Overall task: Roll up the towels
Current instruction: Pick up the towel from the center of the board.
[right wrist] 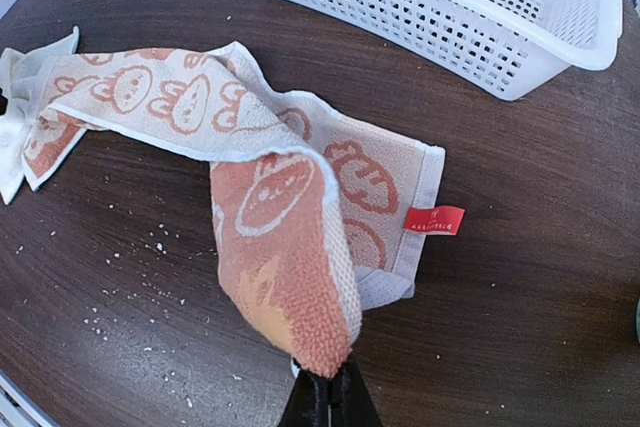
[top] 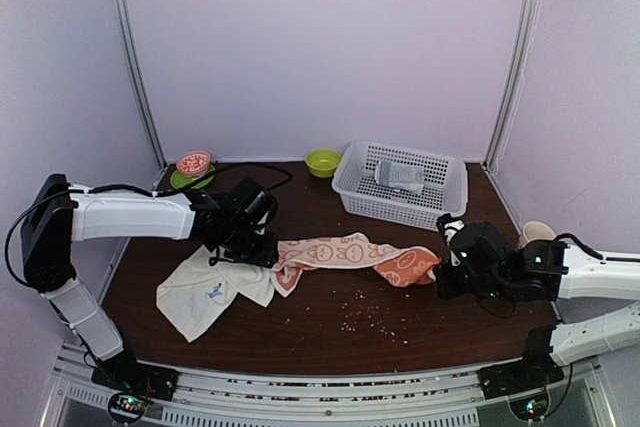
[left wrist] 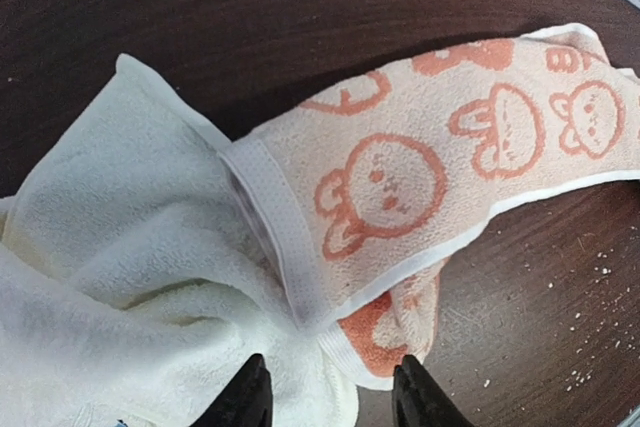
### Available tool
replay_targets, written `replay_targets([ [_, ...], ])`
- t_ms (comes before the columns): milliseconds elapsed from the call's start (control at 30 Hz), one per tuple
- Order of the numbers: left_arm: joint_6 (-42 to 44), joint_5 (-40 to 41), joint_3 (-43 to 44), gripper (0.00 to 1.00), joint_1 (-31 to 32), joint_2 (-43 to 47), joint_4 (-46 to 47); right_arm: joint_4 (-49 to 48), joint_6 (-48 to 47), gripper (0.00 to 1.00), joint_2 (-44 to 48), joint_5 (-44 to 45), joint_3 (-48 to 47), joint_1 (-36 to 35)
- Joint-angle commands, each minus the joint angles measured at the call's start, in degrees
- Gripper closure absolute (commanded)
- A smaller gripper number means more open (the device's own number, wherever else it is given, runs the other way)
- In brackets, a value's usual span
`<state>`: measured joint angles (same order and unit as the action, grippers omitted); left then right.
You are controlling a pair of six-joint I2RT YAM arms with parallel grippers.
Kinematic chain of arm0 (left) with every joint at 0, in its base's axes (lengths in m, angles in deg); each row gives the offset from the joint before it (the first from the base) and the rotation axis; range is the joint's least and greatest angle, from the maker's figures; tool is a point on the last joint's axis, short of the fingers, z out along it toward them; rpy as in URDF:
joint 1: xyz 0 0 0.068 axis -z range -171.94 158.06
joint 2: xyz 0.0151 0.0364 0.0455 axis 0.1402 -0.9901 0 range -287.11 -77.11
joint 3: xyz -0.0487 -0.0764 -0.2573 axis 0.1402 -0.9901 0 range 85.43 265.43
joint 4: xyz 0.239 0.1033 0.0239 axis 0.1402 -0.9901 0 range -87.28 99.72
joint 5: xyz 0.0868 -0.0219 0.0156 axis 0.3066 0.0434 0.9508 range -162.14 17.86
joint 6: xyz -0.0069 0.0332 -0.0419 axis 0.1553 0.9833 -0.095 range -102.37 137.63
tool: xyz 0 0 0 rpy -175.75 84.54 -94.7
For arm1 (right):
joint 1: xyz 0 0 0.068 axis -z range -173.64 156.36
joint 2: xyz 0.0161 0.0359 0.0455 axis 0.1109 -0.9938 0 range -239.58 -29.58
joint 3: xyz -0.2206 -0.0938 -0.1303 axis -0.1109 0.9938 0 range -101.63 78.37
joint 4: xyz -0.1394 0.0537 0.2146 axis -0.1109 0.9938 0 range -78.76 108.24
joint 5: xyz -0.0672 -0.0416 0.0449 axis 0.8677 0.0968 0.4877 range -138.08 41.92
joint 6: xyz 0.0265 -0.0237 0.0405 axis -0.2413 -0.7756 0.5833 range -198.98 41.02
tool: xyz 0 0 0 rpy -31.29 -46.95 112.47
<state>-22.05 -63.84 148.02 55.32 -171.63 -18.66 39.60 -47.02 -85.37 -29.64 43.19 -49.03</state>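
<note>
Jaws of the right gripper [right wrist: 326,397] are pressing together on a corner of the cartoon-face towel [top: 345,250], pinching its orange-backed end and holding it just off the dark wooden table [top: 300,337] at the right of the scene. Jaws of the left gripper [left wrist: 330,399] are standing partly apart with bunched cloth lying between them, where the plain cream-white towel [top: 195,309] and the left edge of the cartoon-face towel are meeting; whether they are actually squeezing that cloth cannot be told from the wrist view. The cartoon-face towel is stretching in a twisted band across the middle of the table between the two grippers, its pale side with orange-pink rabbit-like faces showing along most of its length and a small red label [right wrist: 434,219] showing at its right end. The cream-white towel is lying crumpled at the near left, the cartoon-face towel's hemmed edge overlapping its right part and a small blue mark [top: 215,292] showing on it. A white plastic basket [top: 350,187] is sitting at the far right, holding a grey-blue rolled towel [top: 400,175]. A green bowl [top: 322,161] is sitting just left of the basket, and a green plate [top: 180,181] carrying something pinkish-red is sitting at the far left. Pale crumbs [top: 372,313] are lying scattered on the near side of the cartoon-face towel, and a pale cup [top: 537,233] is standing at the right edge beside the right arm
</note>
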Motion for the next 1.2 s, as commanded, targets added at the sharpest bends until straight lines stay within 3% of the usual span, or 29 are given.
replay_targets([
  [0, -2.0, -5.8, -0.5, 0.58, -2.3, -2.1, 3.9, -2.0, 0.9, 1.0, 0.6, 0.7, 0.6, 0.4],
  [800, -2.1, -12.3, -2.1, 0.58, -6.3, -7.7, 9.9, -3.5, 1.2, 1.0, -0.8, -0.2, -0.4, 0.5],
  [1167, -1.9, -14.7, -3.0, 0.89, -6.3, -6.2, 12.2, -3.3, 1.1, 1.0, -0.7, 0.0, -0.6, 0.5],
])
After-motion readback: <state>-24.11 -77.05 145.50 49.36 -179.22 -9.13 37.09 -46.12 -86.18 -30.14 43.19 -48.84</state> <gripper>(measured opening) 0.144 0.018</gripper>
